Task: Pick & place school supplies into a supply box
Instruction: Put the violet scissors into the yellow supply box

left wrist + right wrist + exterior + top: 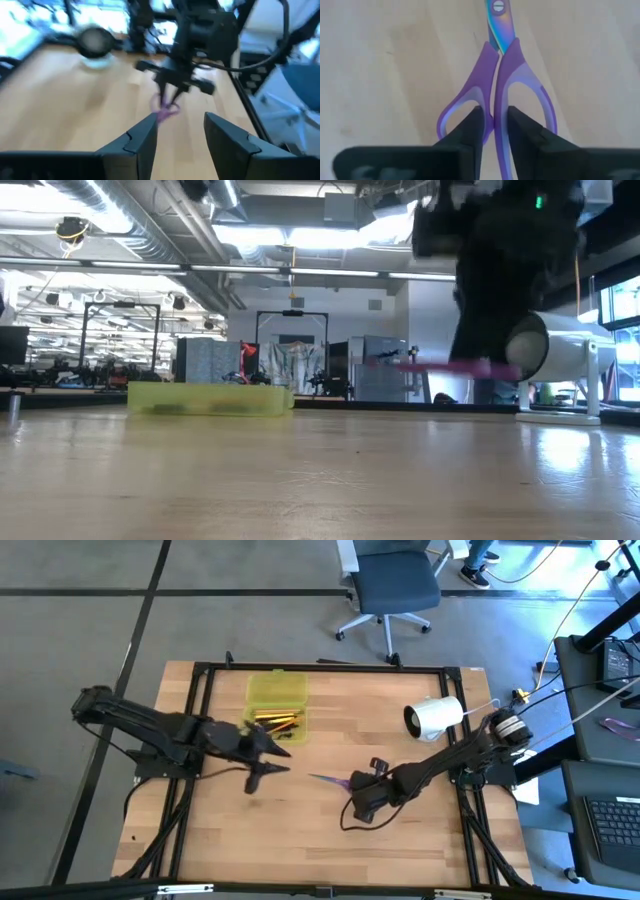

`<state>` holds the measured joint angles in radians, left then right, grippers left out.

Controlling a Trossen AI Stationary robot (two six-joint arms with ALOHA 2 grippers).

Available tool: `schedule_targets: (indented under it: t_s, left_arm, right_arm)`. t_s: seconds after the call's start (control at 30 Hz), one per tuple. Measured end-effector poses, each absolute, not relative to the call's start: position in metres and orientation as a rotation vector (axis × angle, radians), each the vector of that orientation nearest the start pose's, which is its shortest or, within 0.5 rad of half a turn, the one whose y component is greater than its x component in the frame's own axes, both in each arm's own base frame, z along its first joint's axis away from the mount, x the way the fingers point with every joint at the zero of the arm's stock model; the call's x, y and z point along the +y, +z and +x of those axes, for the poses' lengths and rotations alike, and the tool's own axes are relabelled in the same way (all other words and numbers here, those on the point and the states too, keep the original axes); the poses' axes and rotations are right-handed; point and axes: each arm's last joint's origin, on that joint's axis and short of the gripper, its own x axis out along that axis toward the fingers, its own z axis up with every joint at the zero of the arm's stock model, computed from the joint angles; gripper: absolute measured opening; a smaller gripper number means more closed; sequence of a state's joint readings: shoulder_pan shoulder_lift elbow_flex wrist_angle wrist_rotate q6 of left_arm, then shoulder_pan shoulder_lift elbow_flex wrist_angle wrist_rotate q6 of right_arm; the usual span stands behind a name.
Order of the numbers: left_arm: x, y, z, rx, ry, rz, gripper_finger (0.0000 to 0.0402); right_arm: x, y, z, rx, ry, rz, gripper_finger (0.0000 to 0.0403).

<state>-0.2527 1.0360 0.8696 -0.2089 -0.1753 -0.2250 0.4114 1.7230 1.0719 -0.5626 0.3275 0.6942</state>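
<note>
A: Where are the scissors (496,95) right now?

B: Near the middle of the high view, just right of centre. The right gripper (362,790) has its jaws pinching the purple handles where the two loops meet; the right wrist view shows a dark finger (470,130) pressed against each side of that joint, with the blades pointing away from the wrist.

A: Are they on the desk (300,830) or off it?

B: In the low view the scissors (440,365) show as a level pink-purple streak well above the wood, under the dark arm at the upper right of the frame. So they are lifted.

A: And the supply box (277,705)?

B: In the upper middle of the high view, left of the scissors, open, with yellow and orange pens and pencils (275,721) lying in its lower half. The low view puts it at left centre, flat on the desk.

A: What about the other arm?

B: The left gripper (268,755) hovers just below the box, jaws spread and holding nothing. Its wrist view looks between its two fingers (142,142) toward the right gripper and the scissors.

A: Anything else on the desk?

B: A white cylinder (435,717) is held sideways on a white stand at the upper right, well apart from the box.
</note>
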Motion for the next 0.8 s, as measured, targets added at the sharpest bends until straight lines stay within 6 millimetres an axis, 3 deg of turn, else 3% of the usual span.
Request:
schedule_targets:
  t_s: [0.13, 0.27, 0.53, 0.67, 0.8]
  left_arm:
    - [-0.043, 0.327, 0.194, 0.313, 0.031, -0.132, 0.0156]
    - [-0.038, 0.32, 0.181, 0.251, 0.018, -0.162, 0.0155]
    - [-0.036, 0.292, 0.197, -0.08, -0.172, -0.223, 0.0147]
    - [-0.041, 0.292, 0.211, -0.272, -0.291, -0.226, 0.015]
    - [-0.047, 0.297, 0.23, -0.353, -0.37, -0.172, 0.0149]
  right_arm:
    - [0.115, 0.211, 0.295, 0.963, -0.255, 0.213, 0.0075]
    - [0.108, 0.254, 0.284, 0.792, -0.185, 0.248, 0.0073]
    - [0.103, 0.341, 0.267, 0.285, 0.101, 0.286, 0.0076]
    - [0.104, 0.365, 0.269, 0.086, 0.314, 0.3, 0.0076]
    - [0.104, 0.374, 0.274, -0.024, 0.456, 0.314, 0.0077]
